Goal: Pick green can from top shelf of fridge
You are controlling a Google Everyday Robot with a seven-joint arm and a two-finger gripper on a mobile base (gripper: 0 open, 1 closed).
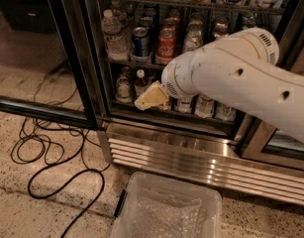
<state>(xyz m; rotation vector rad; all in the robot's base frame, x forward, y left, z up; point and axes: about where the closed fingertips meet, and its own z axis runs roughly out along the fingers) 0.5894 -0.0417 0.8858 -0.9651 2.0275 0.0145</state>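
The fridge (97, 83) has a black frame, and only its lower wire racks show. My gripper (151, 97), cream-coloured at the end of the white arm (230, 78), hangs in front of the lowest rack of small bottles (126, 86). It holds nothing that I can see. The rack above it carries a blue can (140, 41), a red-orange can (167, 42) and a water bottle (113, 33). A green can is partly in view. The top shelf is cut off above the picture's upper edge.
The stainless slatted grille (191, 157) runs below the racks. A clear plastic bin (166, 212) stands on the speckled floor in front of it. Black cables (52, 157) loop on the floor at left, under the open glass door (37, 58).
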